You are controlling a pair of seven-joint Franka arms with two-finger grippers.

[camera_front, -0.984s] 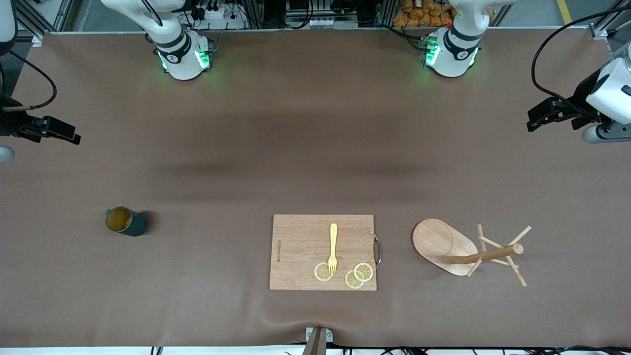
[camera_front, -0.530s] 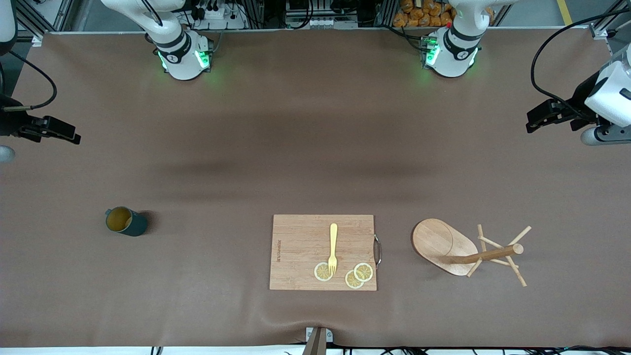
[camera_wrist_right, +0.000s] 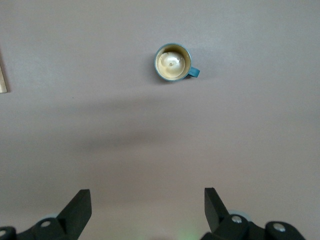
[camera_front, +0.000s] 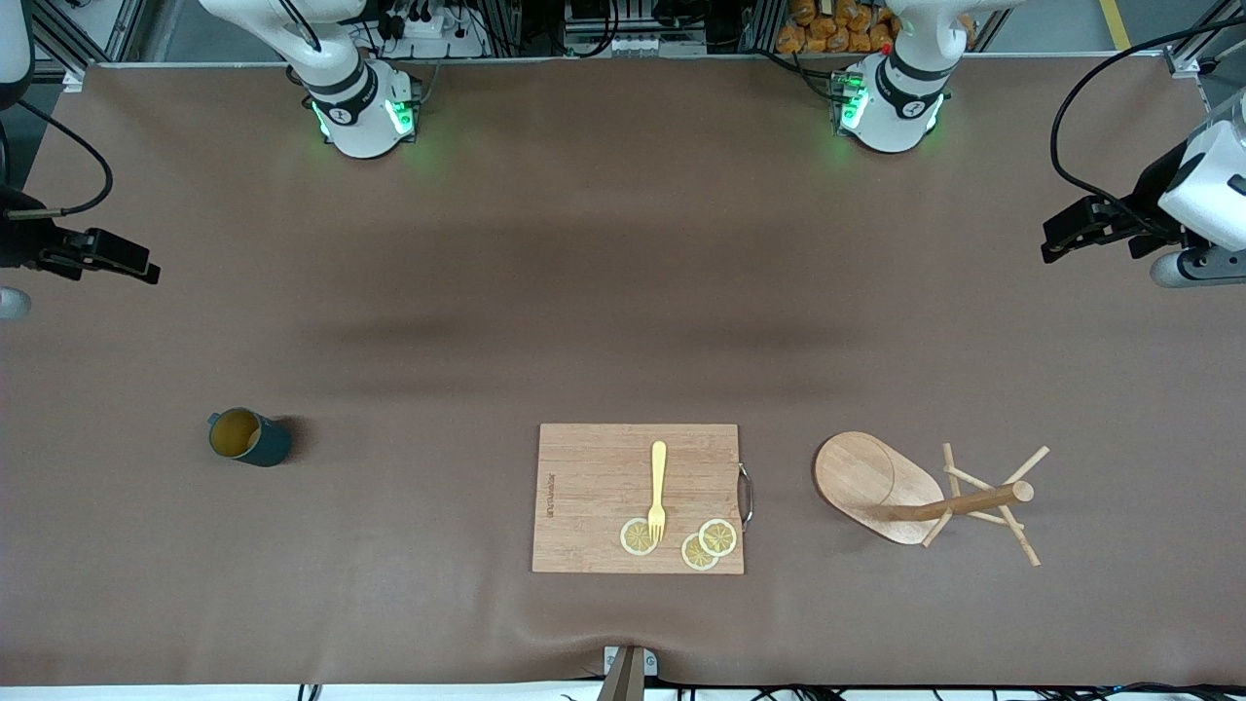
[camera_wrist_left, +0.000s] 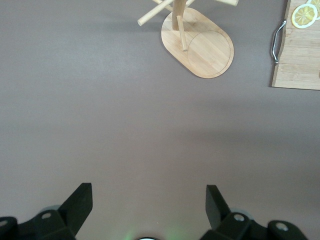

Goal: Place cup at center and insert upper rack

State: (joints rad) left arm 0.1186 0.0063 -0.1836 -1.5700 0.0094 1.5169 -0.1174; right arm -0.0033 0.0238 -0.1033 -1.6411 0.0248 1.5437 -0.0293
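Both arms high at the table ends; almost nothing moved since the earlier frames.

Left pincer (camera_front: pixel 1066 234) at the front view's right edge, jaws wide, unmoved between frames; the wrist view shows bare table (camera_wrist_left: pixel 125 125) under it. Right pincer (camera_front: pixel 127 263) at the frame's left edge, jaws wide, unchanged. Cup (camera_front: pixel 249 437) upright at lower left, as before. Rack (camera_front: pixel 920 492) at lower right, standing on its base with its pole pointing up, untouched. Board (camera_front: pixel 594 487) at lower centre carries fork (camera_front: pixel 658 489) and lemon slices (camera_front: pixel 701 545), same places.
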